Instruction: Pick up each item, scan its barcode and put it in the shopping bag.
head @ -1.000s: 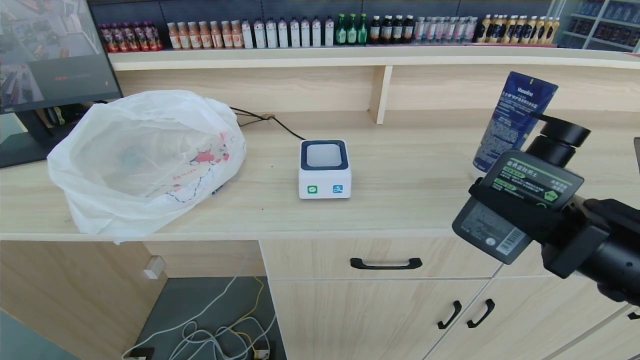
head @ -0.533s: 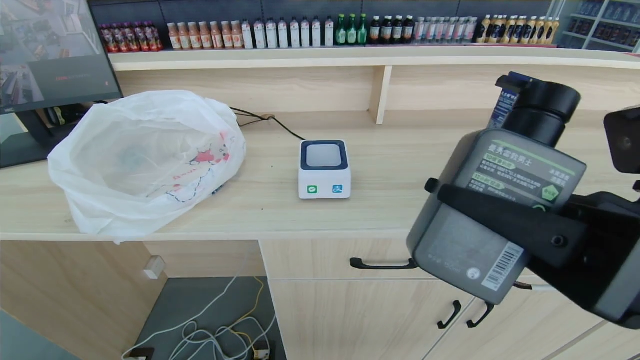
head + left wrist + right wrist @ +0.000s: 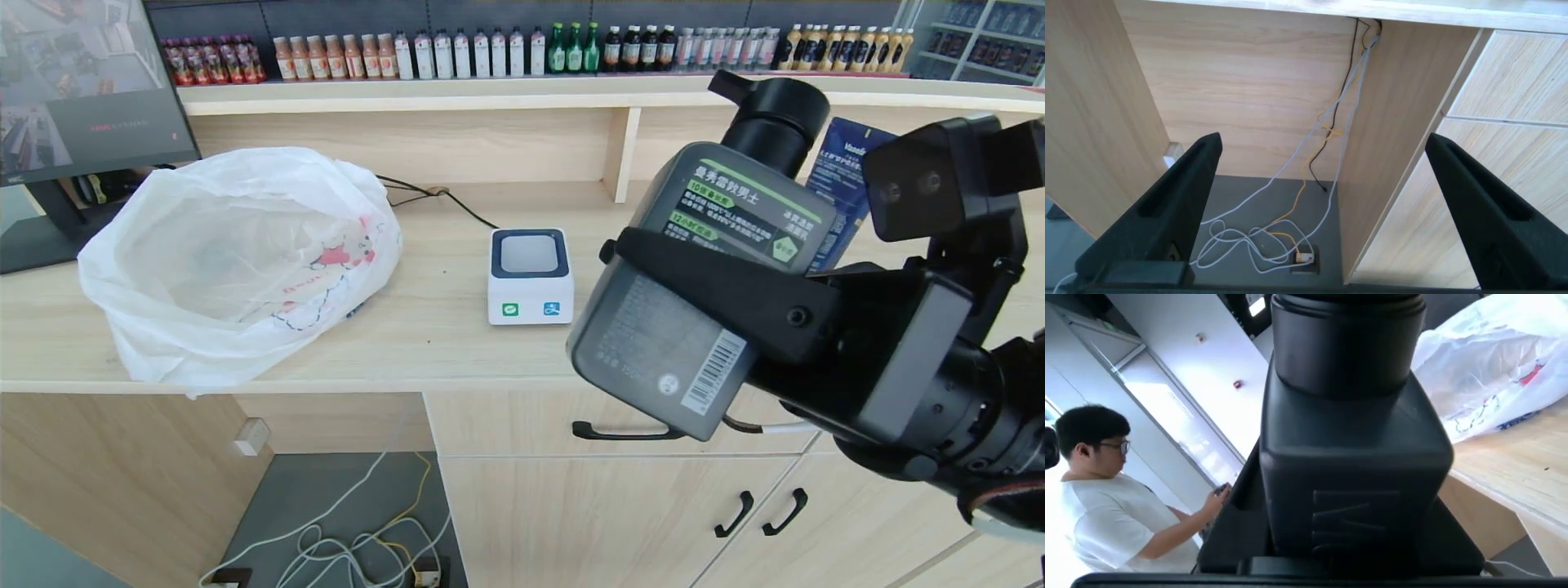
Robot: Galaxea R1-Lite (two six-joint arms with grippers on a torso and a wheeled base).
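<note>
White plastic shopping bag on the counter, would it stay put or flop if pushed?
The thin white plastic shopping bag looks crumpled and translucent, so it would probably cave in, not resist. It sits loose, so it may also slide.

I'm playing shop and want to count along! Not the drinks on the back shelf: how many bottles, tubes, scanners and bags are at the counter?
Grey bottle: 1
Blue tube: 1
Scanner: 1
Plastic bag: 1
Total: 4
</note>
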